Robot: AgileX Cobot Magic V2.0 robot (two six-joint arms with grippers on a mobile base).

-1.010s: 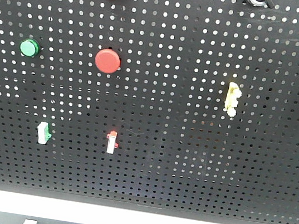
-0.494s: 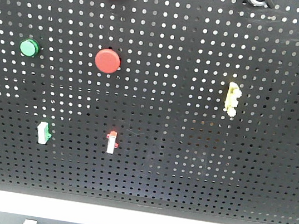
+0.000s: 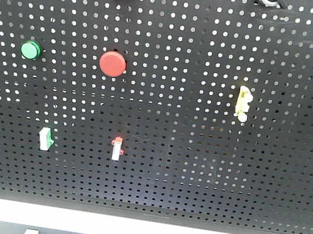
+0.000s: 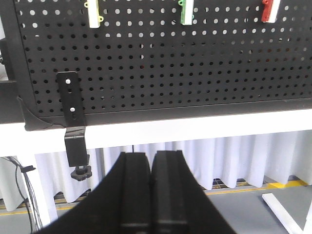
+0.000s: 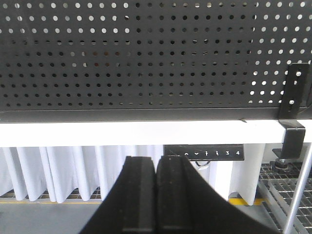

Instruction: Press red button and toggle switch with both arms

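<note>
Both jaws closed, empty — black panel under the pegboard [image 5: 146, 58] has small, unreadable markings.

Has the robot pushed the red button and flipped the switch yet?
Not that I can see. Both the left gripper and the right gripper hang below the pegboard with jaws shut, touching nothing. A red button and the red-topped switch sit untouched, so both presses remain.
</note>
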